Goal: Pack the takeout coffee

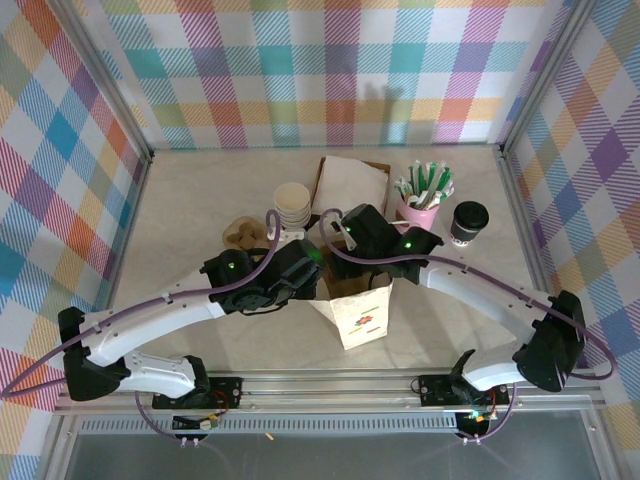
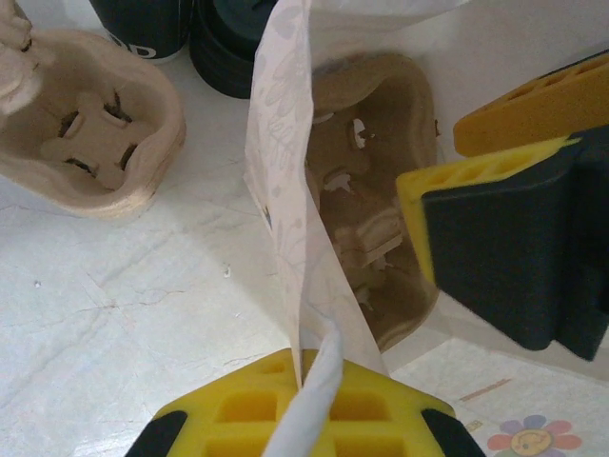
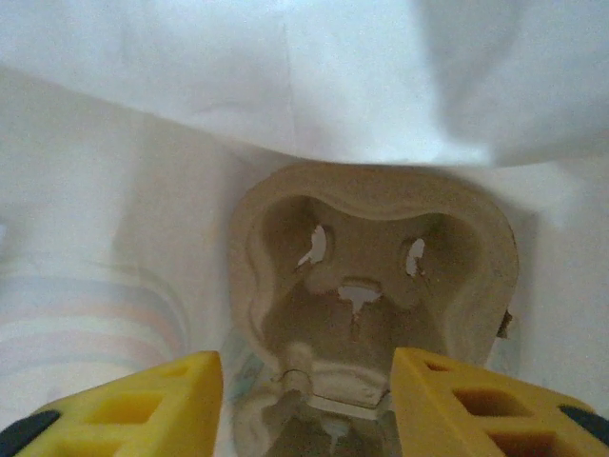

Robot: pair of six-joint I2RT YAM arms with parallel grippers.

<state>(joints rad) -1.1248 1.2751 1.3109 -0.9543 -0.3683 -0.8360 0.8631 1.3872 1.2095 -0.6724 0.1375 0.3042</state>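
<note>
Overhead, pale table (image 1: 200, 200), plaid walls (image 1: 340, 70); left tool (image 2: 309, 405) clamping bag (image 2: 281, 143), right tool (image 3: 309, 390) apart.

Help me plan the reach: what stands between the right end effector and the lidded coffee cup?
Top view: the pink cup of sticks stands between the right end effector and takeout coffee.

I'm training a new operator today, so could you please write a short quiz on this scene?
1. True or false: the takeout coffee already sits inside the white paper bag.
2. What does the left gripper pinch? A) the bag's edge B) a green stick C) a black lid
3. Fill in: beneath the open right gripper, inside the bag, lies a pulp cup ____.
Key: 1 false; 2 A; 3 carrier.
</note>
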